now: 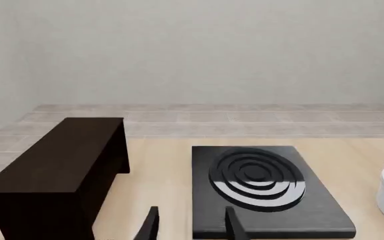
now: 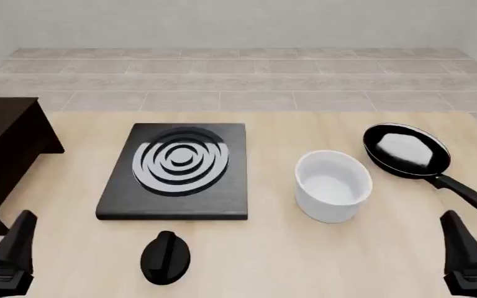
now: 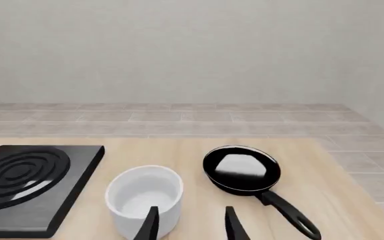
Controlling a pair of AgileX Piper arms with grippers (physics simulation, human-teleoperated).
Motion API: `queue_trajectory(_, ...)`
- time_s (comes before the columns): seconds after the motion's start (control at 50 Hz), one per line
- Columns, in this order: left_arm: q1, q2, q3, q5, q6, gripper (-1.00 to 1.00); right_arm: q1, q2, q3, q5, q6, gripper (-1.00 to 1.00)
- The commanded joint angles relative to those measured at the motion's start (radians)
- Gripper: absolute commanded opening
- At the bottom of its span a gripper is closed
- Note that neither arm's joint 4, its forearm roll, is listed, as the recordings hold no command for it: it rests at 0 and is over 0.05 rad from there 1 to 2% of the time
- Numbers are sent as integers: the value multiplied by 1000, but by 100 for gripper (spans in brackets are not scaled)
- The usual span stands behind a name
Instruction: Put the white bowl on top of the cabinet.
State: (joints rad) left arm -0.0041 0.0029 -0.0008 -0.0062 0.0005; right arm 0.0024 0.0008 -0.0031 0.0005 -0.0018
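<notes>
Bowl of plain glossy white, deep and round with tall sides (image 2: 333, 185), stands upright on the light wooden counter (image 2: 305, 248), right of centre in the front view. It is between the flat black stove slab with silver concentric rings (image 2: 179, 171) on its left and the black frying pan with a white glare (image 2: 407, 152) at its upper right, and it touches neither of them. The pan's long black handle (image 2: 471, 195) points toward the lower right corner of the frame.

The large dark brown box-shaped wooden cabinet (image 2: 2, 158) stands at the left edge of the front view, well apart from the bowl, and its flat top is bare. A small black knob-like object (image 2: 164, 256) lies on the counter in the lower centre, below the stove slab.

The left gripper (image 1: 188, 225) hangs low at the lower left of the front view, its jaws parted and holding nothing. The right gripper (image 3: 190, 224) is at the lower right corner, its jaws also parted and empty; in the right wrist view the bowl sits just beyond its fingers, not between them.
</notes>
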Motion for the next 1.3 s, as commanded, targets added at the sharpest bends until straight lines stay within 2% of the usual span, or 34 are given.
queue_trajectory(0.02,1,12,0,-5,-10,100,-3,2,-5,6,3,100)
queue_trajectory(0.14,-17,23,1,5,3,100,-1,0,-8,-5,-10,100)
queue_trajectory(0.2,-17,36,0,-1,9,100,-3,2,-4,6,3,100)
queue_trajectory(0.32,-4,123,-4,-77,-1,100,-2,0,-2,-9,-8,100)
queue_trajectory(0.38,21,158,-42,-86,-36,100,-3,3,-3,5,4,100)
queue_trajectory(0.44,63,145,-86,-60,-28,100,-3,4,-2,2,3,100)
queue_trajectory(0.52,65,187,-128,-51,-23,100,-2,0,-4,-3,-6,100)
queue_trajectory(0.6,34,205,-138,-42,36,100,-3,7,-1,1,6,100)
queue_trajectory(0.84,10,272,-146,-58,32,100,-2,1,-3,-3,-3,100)
queue_trajectory(0.94,-46,293,-147,-66,49,100,-3,5,-2,3,5,100)
queue_trajectory(0.96,-45,293,-147,-66,47,100,-3,5,-3,5,6,100)
queue_trajectory(1.02,-77,375,-149,-92,-36,100,-2,2,-1,-5,-3,100)
queue_trajectory(1.08,-83,333,-144,-84,-65,100,-2,1,-3,-5,-5,100)
queue_trajectory(1.14,-105,348,-145,-89,-62,100,-3,5,-3,6,6,100)
queue_trajectory(1.24,-127,392,-149,-100,-48,100,-2,0,-4,-4,-6,100)
queue_trajectory(1.26,-159,469,-549,274,-6,100,-2,0,-3,-4,-5,100)
queue_trajectory(1.3,-161,476,-648,315,11,100,-2,1,-6,3,-1,100)
